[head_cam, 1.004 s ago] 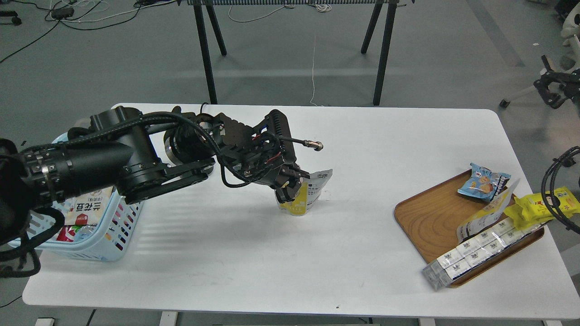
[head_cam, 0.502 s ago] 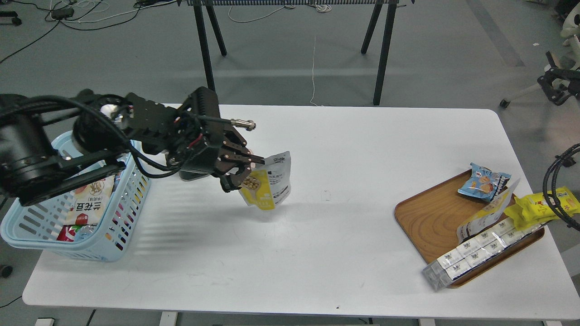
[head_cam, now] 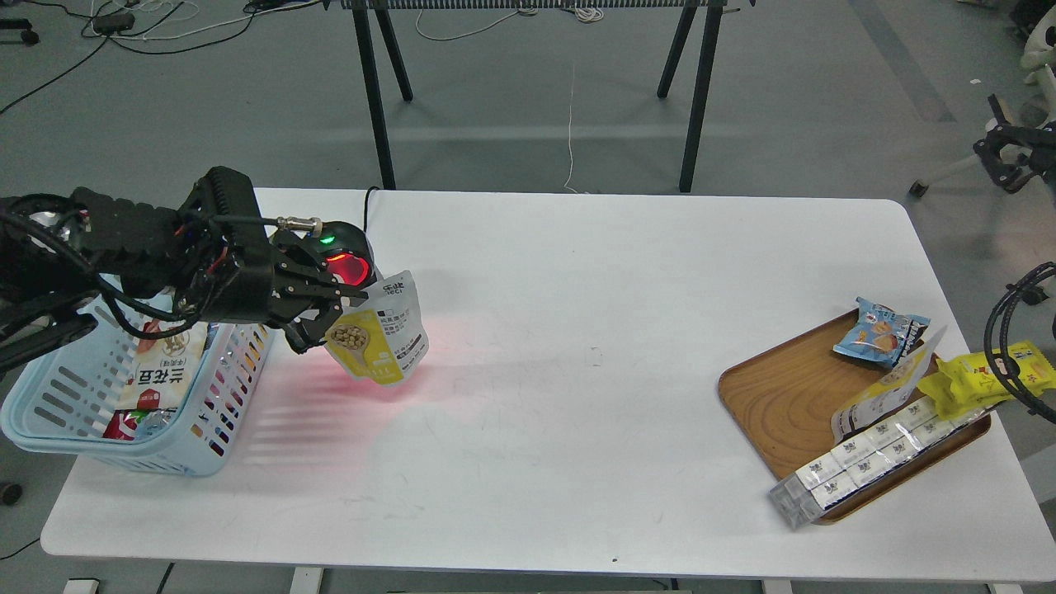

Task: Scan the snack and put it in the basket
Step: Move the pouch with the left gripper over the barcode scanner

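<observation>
White desk [head_cam: 577,272], left of frame: left gripper [head_cam: 318,318] jaws closed on the bean pouch [head_cam: 378,338], held before the glowing red scanner [head_cam: 346,260], beside the blue basket [head_cam: 177,445]. Advise keeping the pouch's printed panel steady toward the scanner before transfer.

The yellow bean pouch [head_cam: 378,338] hung tilted in my left gripper [head_cam: 326,318]; the blue basket [head_cam: 177,450] sat just left.
</observation>
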`<state>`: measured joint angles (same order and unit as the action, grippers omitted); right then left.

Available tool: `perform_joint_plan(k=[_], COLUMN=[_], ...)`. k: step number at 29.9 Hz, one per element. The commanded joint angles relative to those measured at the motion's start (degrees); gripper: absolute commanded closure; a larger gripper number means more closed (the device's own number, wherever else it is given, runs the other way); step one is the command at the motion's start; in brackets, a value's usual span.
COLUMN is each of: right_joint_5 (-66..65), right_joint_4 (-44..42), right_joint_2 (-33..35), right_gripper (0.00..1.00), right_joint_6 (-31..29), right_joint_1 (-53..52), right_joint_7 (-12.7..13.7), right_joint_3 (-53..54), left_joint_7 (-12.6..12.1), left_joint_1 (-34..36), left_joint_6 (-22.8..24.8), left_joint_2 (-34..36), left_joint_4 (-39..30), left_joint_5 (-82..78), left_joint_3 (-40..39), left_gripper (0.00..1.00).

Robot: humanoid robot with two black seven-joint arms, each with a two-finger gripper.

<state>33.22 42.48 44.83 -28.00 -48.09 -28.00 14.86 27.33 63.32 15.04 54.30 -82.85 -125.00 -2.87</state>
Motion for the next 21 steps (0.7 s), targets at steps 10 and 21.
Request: perform_joint_plan(k=[10, 21], right_joint_5=[0.0, 0.0], right_joint_4=[-0.03, -0.03], right_joint_2=[-0.01, -0.01], right_gripper=[0.01, 0.01], right_joint_6=[0.0, 0.0], right_joint_1=[-0.16, -0.16], right_joint_7=[0.0, 0.0], right_joint_3=[-0.01, -0.01], left_joint_7=[0.67, 0.67], left_joint_1=[0.4, 0.66], left_joint_6=[0.78, 0.78], left_joint_2=[-0.42, 0.11], left_joint_4=[-0.03, -0.03], left_joint_5=[0.0, 0.0], left_joint_3=[0.15, 0.15], left_gripper=[0.99, 0.99])
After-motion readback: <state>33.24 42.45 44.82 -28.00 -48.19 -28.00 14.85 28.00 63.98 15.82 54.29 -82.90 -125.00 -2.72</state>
